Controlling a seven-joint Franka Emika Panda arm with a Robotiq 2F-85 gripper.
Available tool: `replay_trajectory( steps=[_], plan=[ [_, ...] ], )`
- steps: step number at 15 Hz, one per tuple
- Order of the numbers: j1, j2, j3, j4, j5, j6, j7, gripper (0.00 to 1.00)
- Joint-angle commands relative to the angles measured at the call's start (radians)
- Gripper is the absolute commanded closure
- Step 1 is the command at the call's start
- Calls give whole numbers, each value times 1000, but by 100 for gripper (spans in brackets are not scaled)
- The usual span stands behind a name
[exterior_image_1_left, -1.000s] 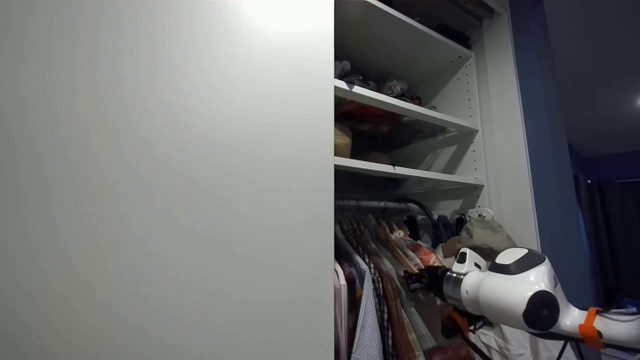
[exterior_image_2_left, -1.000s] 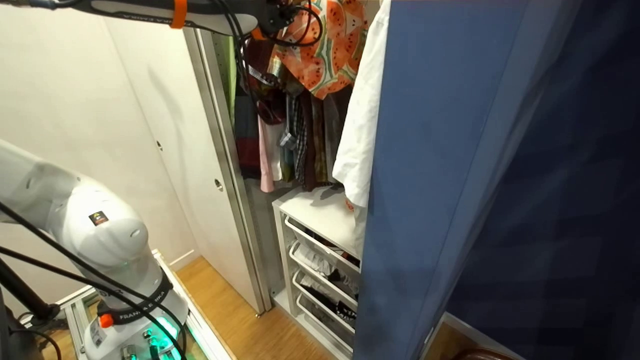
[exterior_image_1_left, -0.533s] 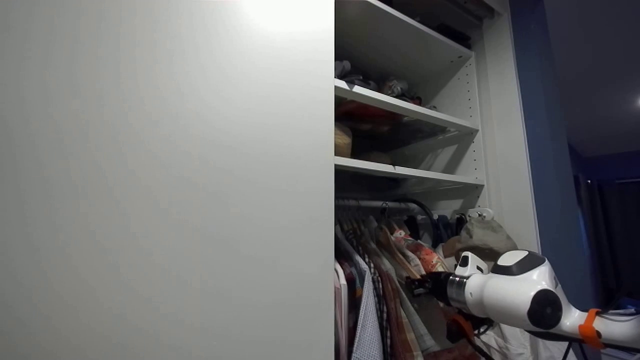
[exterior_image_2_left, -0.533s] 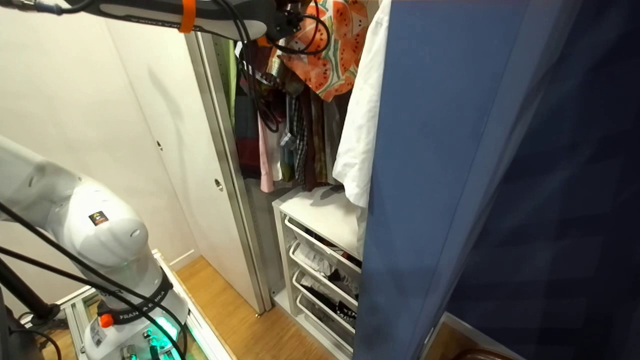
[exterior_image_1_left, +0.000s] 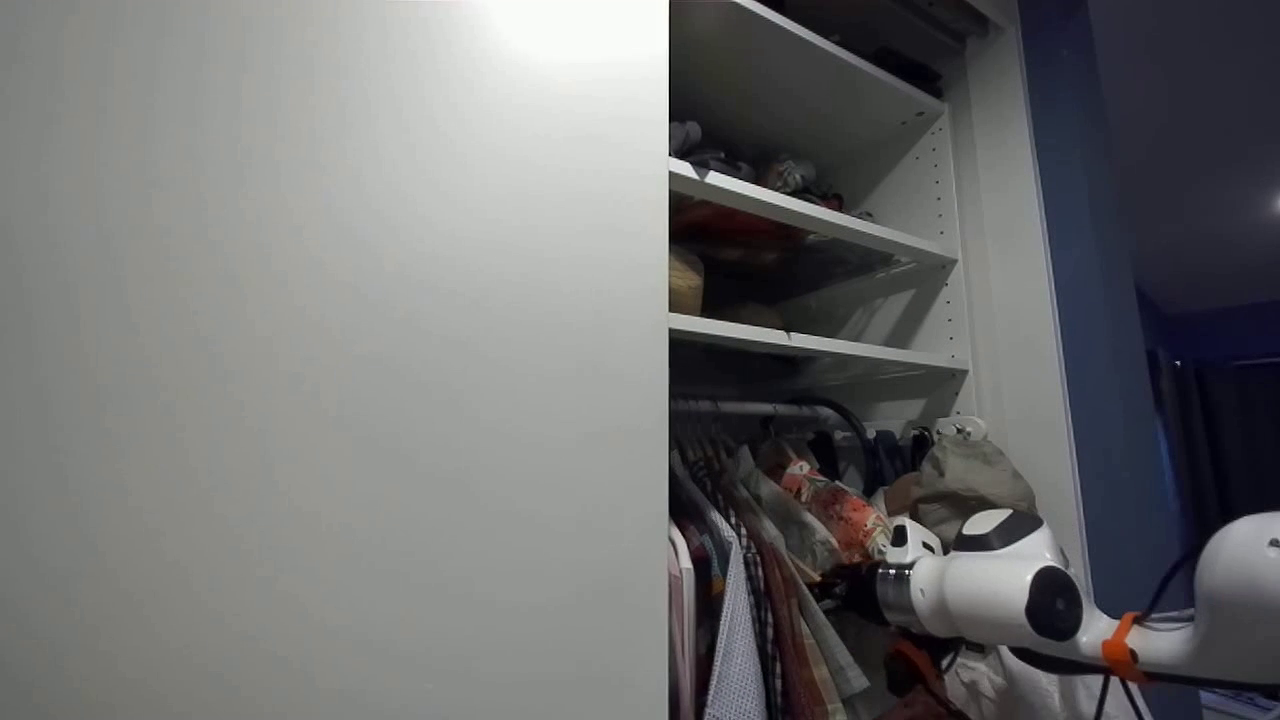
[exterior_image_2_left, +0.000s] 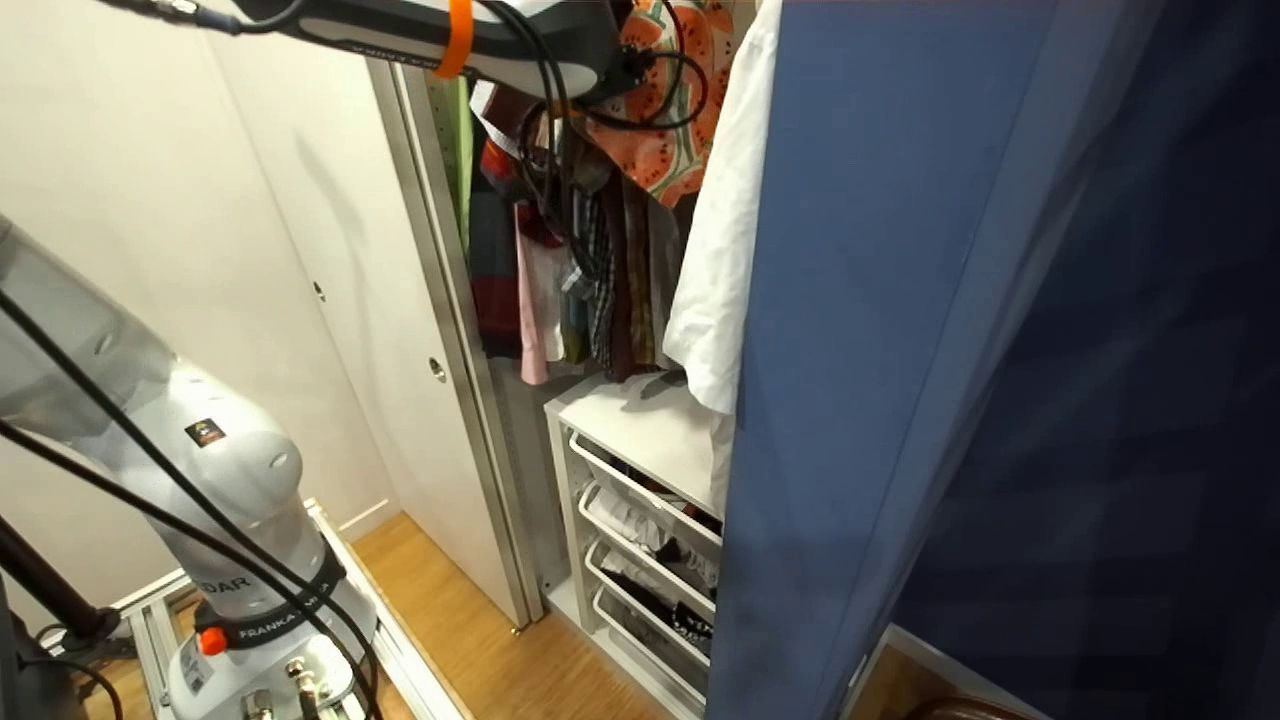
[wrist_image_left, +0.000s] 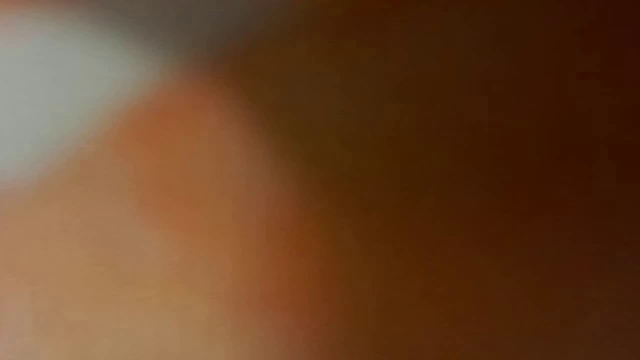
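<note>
Wardrobe (exterior_image_1_left: 920, 185), near-level gripper (exterior_image_1_left: 825, 584) beside clothes (exterior_image_1_left: 738, 630)

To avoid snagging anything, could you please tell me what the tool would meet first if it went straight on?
Probably the clothes, at which the tool points in an exterior view; depth is unclear, and it may already touch them.

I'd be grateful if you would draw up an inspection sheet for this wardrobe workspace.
Surface: white flat-topped drawer unit, partly hidden by a blue flat wall.
Job's things: orange watermelon-print cloth garment and pale grey cloth garment, hanging close to the black jointed hand.
Clutter: tightly packed patterned cloth shirts; grey fabric bundle.
Hand: shut; wrist view blurred, so any hold is unclear.
Cables: thin black cables, looping from the white robot arm; snagging cannot be told.
Surroundings: white flat door; white flat shelves above the garments.
</note>
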Motion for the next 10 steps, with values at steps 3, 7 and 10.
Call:
replay_trajectory(
  steps=[3,7,10],
  plan=[
    [49,163,-11,296,116,17,6,96],
    [57,210,-7,378,127,0,-2,96],
    [49,229,-15,422,142,4,8,96]
  ],
)
